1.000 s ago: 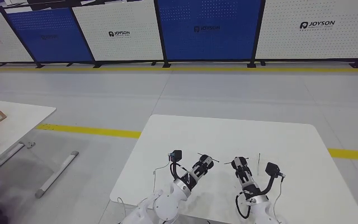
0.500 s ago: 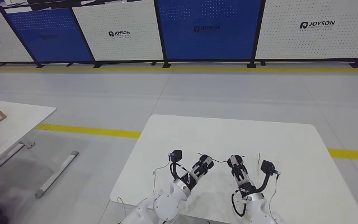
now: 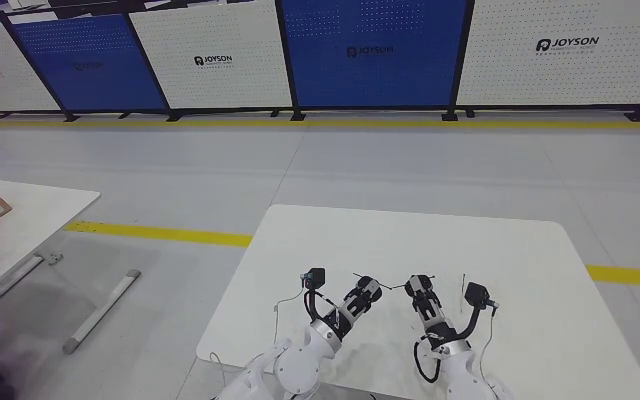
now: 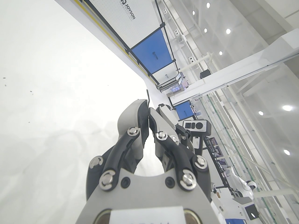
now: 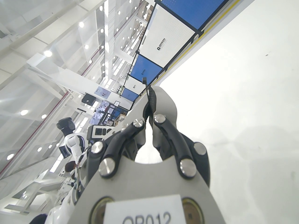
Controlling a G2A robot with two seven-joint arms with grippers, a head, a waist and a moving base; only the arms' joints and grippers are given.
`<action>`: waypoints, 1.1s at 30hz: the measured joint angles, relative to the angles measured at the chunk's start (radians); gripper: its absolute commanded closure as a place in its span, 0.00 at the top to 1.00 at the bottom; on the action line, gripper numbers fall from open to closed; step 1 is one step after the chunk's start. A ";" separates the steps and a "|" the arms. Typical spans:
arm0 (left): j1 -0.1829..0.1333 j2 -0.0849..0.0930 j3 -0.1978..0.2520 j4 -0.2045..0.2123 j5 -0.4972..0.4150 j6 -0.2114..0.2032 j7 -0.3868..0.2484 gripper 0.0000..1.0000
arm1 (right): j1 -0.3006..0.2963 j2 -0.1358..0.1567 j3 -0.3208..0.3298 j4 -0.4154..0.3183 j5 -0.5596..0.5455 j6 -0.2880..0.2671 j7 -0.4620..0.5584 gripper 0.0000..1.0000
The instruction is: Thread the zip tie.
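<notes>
1. Over the last second the right gripper (image 3: 417, 286) slides sideways toward the left gripper (image 3: 368, 286), and its arm follows. The left arm keeps its place.
2. The zip tie (image 3: 385, 286) is held above the white table (image 3: 500, 240), near the table's middle, between the two grippers. A long black strip crosses the left gripper's fingers and sticks out on both sides. A short black end juts from the right gripper toward that strip.
3. Both grippers are pinched closed on black strip.
   - In the left wrist view the pads press together with a thin tip standing up past them.
   - In the right wrist view the fingers meet around a strip with a small blocky end, probably the tie's head.
   - I cannot tell whether both ends belong to one tie.
4. The gap between the strip's near tip and the short end is now much narrower. They lie just beside each other, and I cannot tell whether they touch.
5. Judging from this, the step in hand is lining the tail up with the head. The threading itself is not yet done.
6. The next move likely calls for a small, well-aimed approach. The thin tail looks flexible and could bend or slip past the slot.
</notes>
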 measured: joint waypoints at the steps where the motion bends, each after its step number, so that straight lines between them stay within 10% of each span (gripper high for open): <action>1: 0.000 0.000 0.000 0.000 0.000 0.000 0.000 0.00 | 0.001 -0.001 0.000 0.002 -0.001 0.002 0.001 0.00; 33: 0.000 0.000 0.000 0.000 0.000 0.000 0.000 0.00 | -0.014 -0.014 0.019 0.010 -0.016 -0.041 0.024 0.00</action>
